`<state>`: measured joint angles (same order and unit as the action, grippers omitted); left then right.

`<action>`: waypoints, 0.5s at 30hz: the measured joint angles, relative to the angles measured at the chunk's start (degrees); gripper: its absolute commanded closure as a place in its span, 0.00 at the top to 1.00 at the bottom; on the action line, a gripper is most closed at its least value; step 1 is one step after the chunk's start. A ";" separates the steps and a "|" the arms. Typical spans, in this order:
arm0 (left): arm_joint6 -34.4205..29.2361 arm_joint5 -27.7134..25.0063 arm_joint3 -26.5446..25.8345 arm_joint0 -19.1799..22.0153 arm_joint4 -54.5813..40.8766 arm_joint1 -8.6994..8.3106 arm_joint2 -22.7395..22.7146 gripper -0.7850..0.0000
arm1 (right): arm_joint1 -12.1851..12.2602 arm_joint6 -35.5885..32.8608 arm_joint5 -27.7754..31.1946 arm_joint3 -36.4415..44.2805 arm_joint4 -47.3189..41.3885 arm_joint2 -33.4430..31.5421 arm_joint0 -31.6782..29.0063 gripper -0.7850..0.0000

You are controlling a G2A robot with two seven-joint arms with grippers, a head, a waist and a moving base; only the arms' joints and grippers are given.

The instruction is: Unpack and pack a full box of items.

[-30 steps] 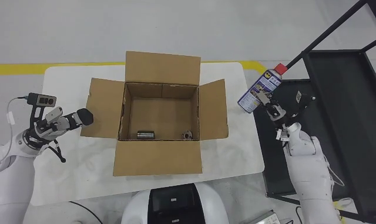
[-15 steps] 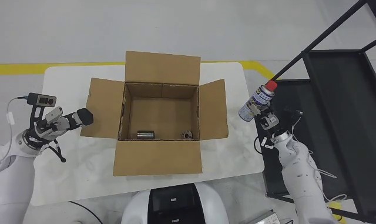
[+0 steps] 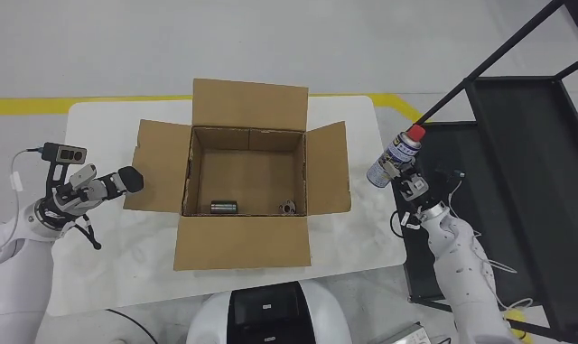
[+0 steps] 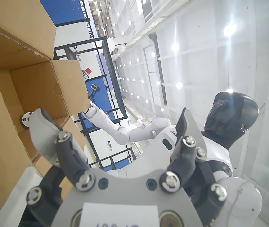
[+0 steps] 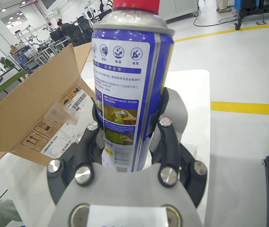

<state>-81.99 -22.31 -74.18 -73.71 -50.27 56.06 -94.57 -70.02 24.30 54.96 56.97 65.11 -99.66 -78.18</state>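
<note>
spray can (image 3: 396, 156) at right-centre of top view, tilted, just beside the right flap of the box (image 3: 249, 93). right gripper (image 3: 411, 183) clamped on its lower body. judged: rigid thin metal, moderate weight, slick wall; hold the cylinder, not the red cap. left gripper (image 3: 126, 180) spread, empty, far left.

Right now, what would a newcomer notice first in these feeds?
The red-capped spray can, clamped in the right gripper at the right edge of the table. Next, the open cardboard box mid-table, with two small metal parts on its floor. The left gripper hangs open beside the box's left flap.
</note>
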 measured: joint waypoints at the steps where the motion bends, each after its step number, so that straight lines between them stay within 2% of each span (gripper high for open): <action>1: 0.00 0.00 0.00 0.00 0.00 0.00 0.00 1.00 | 0.00 0.00 0.00 0.00 0.00 0.00 0.00 0.00; 4: 0.00 0.00 0.00 0.00 0.00 0.00 0.00 1.00 | -0.17 -0.24 -2.54 0.66 -0.81 0.28 0.04 0.00; 7: 0.00 0.00 0.00 0.00 0.00 0.00 0.00 1.00 | -0.61 2.11 -8.55 0.67 -0.82 1.35 1.12 0.00; 10: 0.00 0.00 0.00 0.00 0.00 0.00 0.00 1.00 | -1.18 7.71 -14.98 -1.59 1.88 3.32 3.50 0.00; 15: 0.00 0.00 0.00 0.00 0.00 0.00 0.00 1.00 | -2.04 16.26 -22.85 -10.38 6.01 7.28 10.28 0.00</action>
<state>-81.99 -22.31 -74.18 -73.71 -50.27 56.06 -94.57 -72.06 40.55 32.12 46.59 71.12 -92.38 -67.91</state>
